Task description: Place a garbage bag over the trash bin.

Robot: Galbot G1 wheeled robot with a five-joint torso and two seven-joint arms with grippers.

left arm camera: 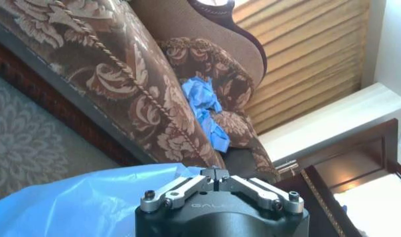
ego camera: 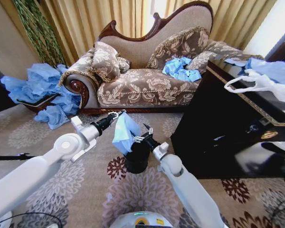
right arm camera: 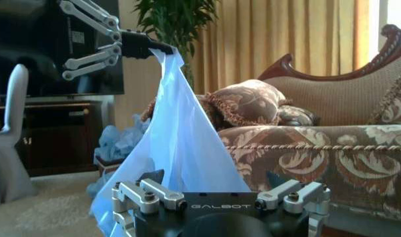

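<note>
Patterned sofa (ego camera: 147, 80) against curtains (ego camera: 109, 19); blue bag heaps (ego camera: 40, 90) left; white handled bag (ego camera: 261, 85) on dark cabinet (ego camera: 218, 128)

Daylight enters through the far curtains (ego camera: 109, 19), blown out at the top. Glossy dark cabinet (ego camera: 218, 133) on the right shows glare. Head view bends at edges.

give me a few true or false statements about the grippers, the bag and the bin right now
1. The left gripper is shut on the top of the garbage bag. True.
2. The right gripper is shut on the bag. False: its fingers are spread open beside the bag.
3. The trash bin lies tipped over on the sofa. False: it stands upright on the carpet.
4. The bag hangs over the bin. True.
5. The bag is black. False: it is light blue.
</note>
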